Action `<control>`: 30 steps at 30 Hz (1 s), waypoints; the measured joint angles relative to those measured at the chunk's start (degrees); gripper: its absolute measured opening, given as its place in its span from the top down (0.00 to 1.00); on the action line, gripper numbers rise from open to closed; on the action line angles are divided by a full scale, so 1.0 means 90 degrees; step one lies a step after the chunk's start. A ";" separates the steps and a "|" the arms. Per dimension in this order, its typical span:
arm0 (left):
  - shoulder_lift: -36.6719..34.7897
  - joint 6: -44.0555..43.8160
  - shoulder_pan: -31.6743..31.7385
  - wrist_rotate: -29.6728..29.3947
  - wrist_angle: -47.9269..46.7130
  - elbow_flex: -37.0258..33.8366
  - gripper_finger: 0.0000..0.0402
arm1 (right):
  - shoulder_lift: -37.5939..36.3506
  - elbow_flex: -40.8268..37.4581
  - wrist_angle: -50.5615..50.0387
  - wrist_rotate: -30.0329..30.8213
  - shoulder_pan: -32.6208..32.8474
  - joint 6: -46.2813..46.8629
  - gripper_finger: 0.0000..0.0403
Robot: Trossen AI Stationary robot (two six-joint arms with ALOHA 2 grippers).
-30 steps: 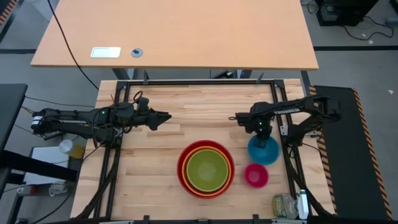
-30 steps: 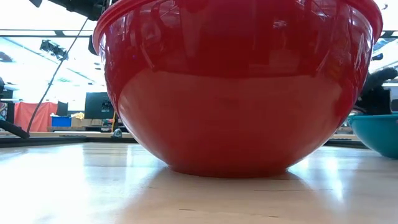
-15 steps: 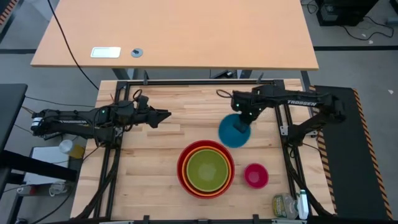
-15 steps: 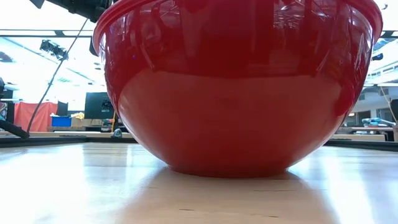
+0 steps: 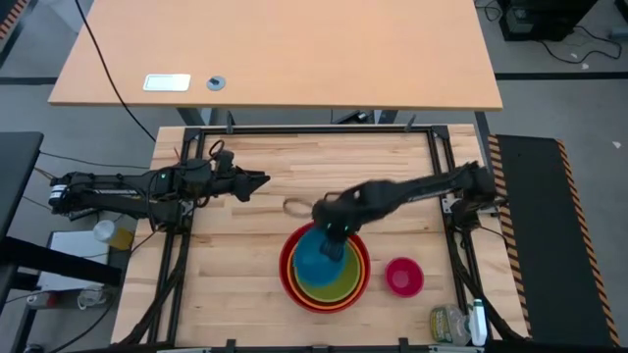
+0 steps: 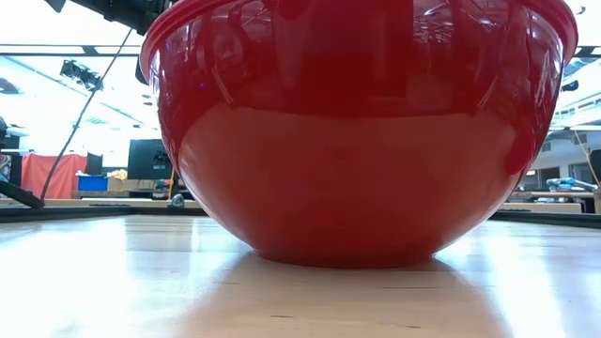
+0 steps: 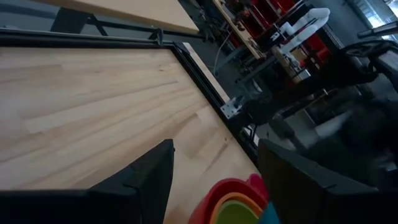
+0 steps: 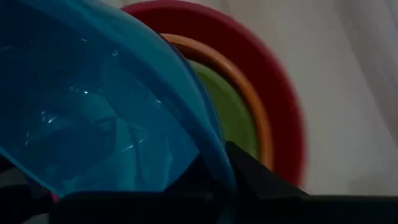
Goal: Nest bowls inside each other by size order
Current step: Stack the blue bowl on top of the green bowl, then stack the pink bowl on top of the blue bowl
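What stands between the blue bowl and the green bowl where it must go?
Nothing visible does. The right tool holds the blue bowl by its rim, directly over the green bowl, whose inside is open. The pink bowl sits apart, beside the stack.

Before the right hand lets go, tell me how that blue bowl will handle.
The blue bowl likely stays stiff: gripped by its rim in the right hand, it keeps its round shape. Its glossy wall looks slippery. Released, it will probably slide and settle into the lime green bowl.
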 joint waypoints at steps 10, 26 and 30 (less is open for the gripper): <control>0.0000 0.0004 -0.0016 0.0143 0.0000 0.0000 0.42 | 0.1281 0.0655 -0.0573 0.0557 0.0716 0.0039 0.93; -0.0001 0.0291 -0.0018 0.1234 0.0000 0.0000 0.42 | 0.0834 0.0657 -0.1479 0.0382 0.0385 0.0904 0.49; 0.0000 0.0289 -0.0018 0.1260 0.0000 0.0000 0.42 | 0.0396 0.0660 -0.1642 0.0821 0.0381 0.1041 0.44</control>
